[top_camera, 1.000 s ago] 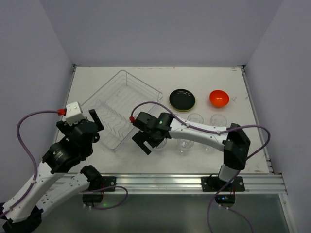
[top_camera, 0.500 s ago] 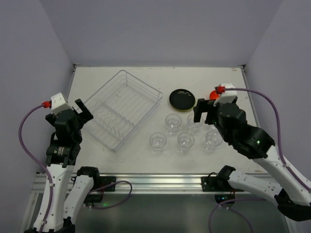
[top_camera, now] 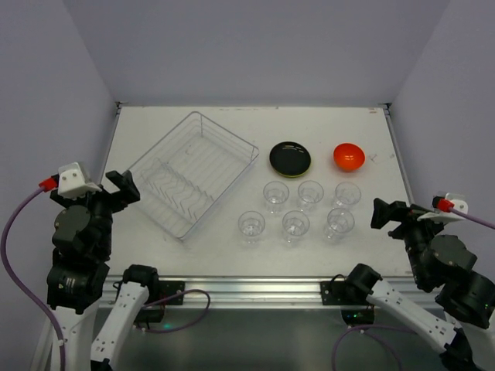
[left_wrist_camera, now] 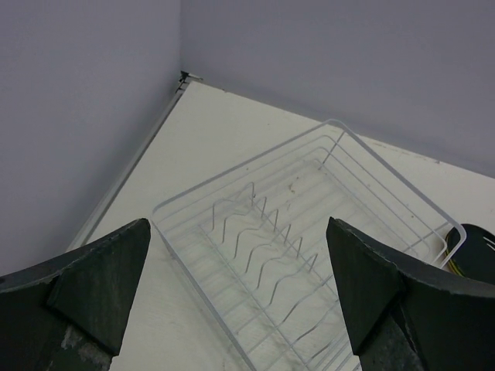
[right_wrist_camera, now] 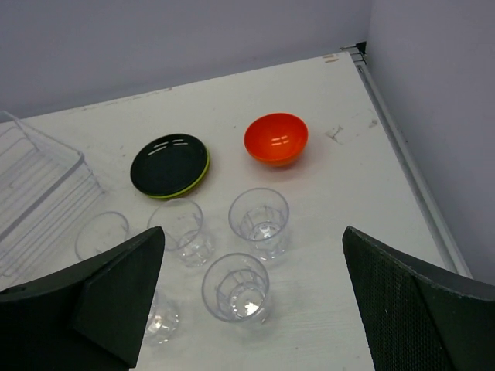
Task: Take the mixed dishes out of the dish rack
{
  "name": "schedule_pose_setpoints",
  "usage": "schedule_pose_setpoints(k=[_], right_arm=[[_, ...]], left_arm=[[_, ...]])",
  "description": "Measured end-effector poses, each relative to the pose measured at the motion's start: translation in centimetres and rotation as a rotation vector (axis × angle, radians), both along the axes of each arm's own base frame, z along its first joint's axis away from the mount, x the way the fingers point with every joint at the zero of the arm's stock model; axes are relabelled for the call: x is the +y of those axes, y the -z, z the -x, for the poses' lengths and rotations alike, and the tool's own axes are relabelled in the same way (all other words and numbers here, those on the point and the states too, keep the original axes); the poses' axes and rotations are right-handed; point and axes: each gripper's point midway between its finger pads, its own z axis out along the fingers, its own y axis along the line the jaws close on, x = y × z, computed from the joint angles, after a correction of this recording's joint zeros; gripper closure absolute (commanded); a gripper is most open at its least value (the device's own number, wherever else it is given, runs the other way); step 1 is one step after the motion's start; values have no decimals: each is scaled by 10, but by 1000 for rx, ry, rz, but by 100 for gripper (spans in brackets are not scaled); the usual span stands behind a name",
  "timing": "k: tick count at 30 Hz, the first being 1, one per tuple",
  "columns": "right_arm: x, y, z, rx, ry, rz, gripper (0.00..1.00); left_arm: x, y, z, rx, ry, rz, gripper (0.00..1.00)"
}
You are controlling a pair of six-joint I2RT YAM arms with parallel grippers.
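Observation:
The dish rack [top_camera: 228, 133], a silvery wire basket, lies at an angle on the left of the table with nothing in it; its prongs [left_wrist_camera: 271, 239] stand bare. Right of it a black plate [top_camera: 290, 158] rests on a lime-green plate [right_wrist_camera: 203, 170]. The orange-red bowl [top_camera: 349, 157] sits further right. Several clear cups [top_camera: 295, 224] stand upright in two rows in front of them. My left gripper [top_camera: 120, 189] hangs open left of the rack. Off the table's right near corner my right gripper [top_camera: 390, 213] is open above and right of the cups [right_wrist_camera: 236, 287].
Grey walls close the table at the back and both sides. A metal rail [top_camera: 255, 290] with both arm bases runs along the near edge. A table edge strip [right_wrist_camera: 402, 147] runs close to the bowl's right.
The right arm swung from the rack's near corner across the cups to the right near corner. The left arm drew back to the left. Dishes and rack stayed put.

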Motion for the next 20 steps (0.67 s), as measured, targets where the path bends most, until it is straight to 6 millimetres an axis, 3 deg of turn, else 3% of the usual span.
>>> schedule_pose_setpoints(k=[5,10,20], right_arm=[[-15,17,7,19,44,22,1],[-17,22,9,33,51,19,1],[-22,25,10,41,83,20,1]], left_arm=[[3,8,10,-3,-8,-10,0],[4,20,9,31,-13,-24,0],[8,20,10,33,-38,-28,0]])
